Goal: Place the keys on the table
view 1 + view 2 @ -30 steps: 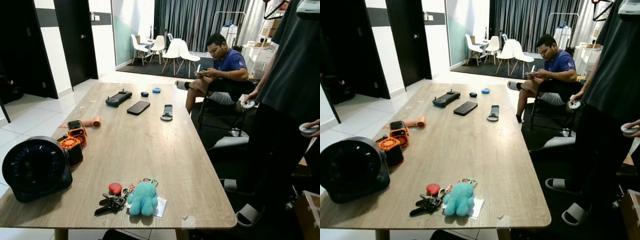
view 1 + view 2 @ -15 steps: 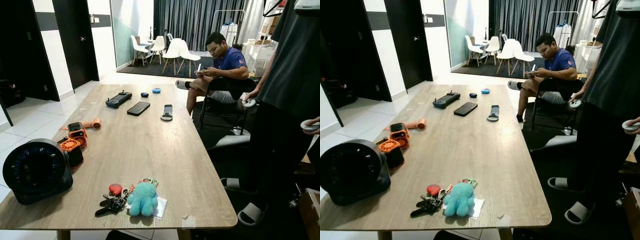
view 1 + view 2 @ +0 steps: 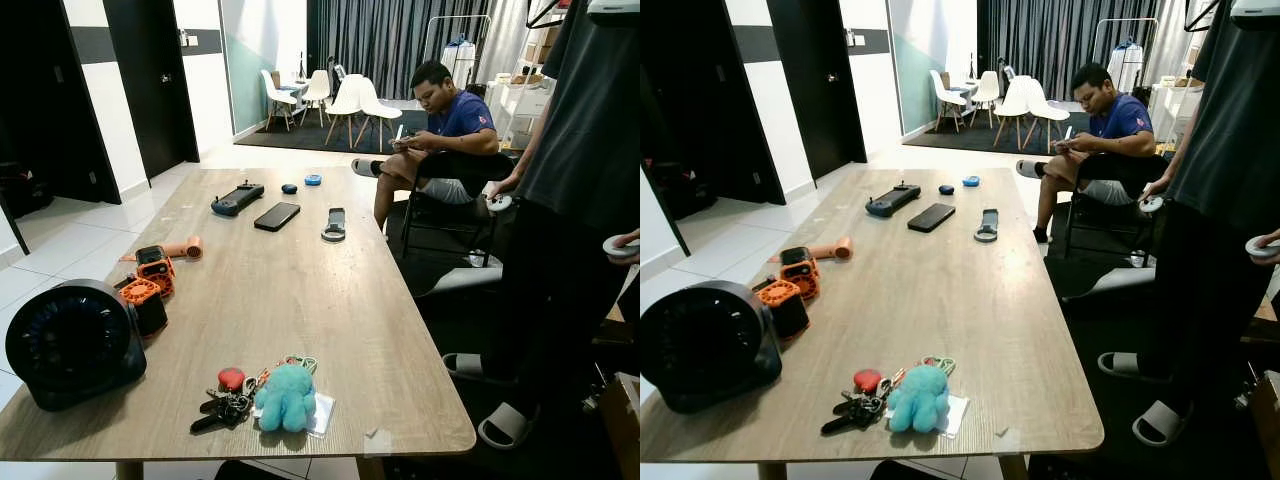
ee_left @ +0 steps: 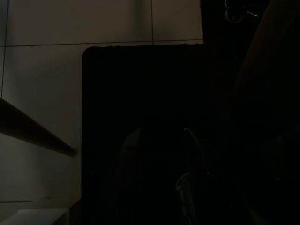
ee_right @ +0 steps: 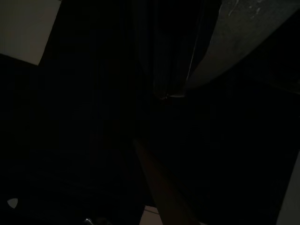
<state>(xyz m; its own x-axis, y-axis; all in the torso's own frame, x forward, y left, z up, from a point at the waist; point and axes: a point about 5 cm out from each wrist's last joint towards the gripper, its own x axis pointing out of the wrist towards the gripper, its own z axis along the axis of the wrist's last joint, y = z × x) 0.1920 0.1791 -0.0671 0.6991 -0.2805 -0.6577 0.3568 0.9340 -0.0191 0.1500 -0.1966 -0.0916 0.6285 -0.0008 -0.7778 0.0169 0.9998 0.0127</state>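
My head camera is only drifting a little while the keys (image 3: 226, 405) are lying still on the table (image 3: 300, 290) by the teal octopus toy (image 3: 286, 396), so I'm guessing the job is done, and I can't tell how either gripper's jaws are set.

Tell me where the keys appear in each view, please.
Left eye view: keys at the table's near edge, touching the teal plush.
Right eye view: keys, same spot, left of the plush.
Wrist views: too dark to find them.
Shared landmark: the plush.
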